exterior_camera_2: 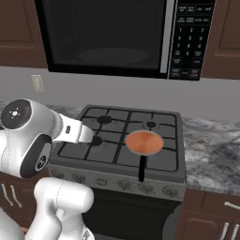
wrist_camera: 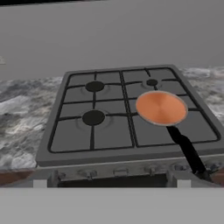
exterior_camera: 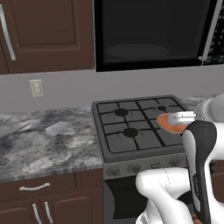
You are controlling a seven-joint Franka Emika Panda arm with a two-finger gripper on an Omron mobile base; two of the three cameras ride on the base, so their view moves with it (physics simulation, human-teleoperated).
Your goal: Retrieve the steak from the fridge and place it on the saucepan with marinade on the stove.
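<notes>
- Hand view: stove [wrist_camera: 109,127] dead ahead, saucepan [wrist_camera: 161,107] on the front right burner, black handle pointing toward me over the stove's front edge.
- Marinade [wrist_camera: 159,109] is a flat orange-brown disc, nothing lying on it. No steak anywhere I can see, so my read is the fetch is not done.
- My gripper: jaws spread about as wide as they go, nothing between them. Fingertips themselves are not clear in the hand view, so no point on them.
- Left base view: my arm crosses in front of the saucepan [exterior_camera: 171,122] and hides part of it. Right base view: saucepan [exterior_camera_2: 144,142] fully visible, microwave [exterior_camera_2: 108,35] above the stove [exterior_camera_2: 117,140].
- Fridge is somewhere outside these frames; cannot tell which side.
- Step in hand as I judge it: get to the fridge. Tuck the arm before the base drives, keep clear of the pan handle, since a bump could slop marinade.
- Keep jaws wide for the door handle.
</notes>
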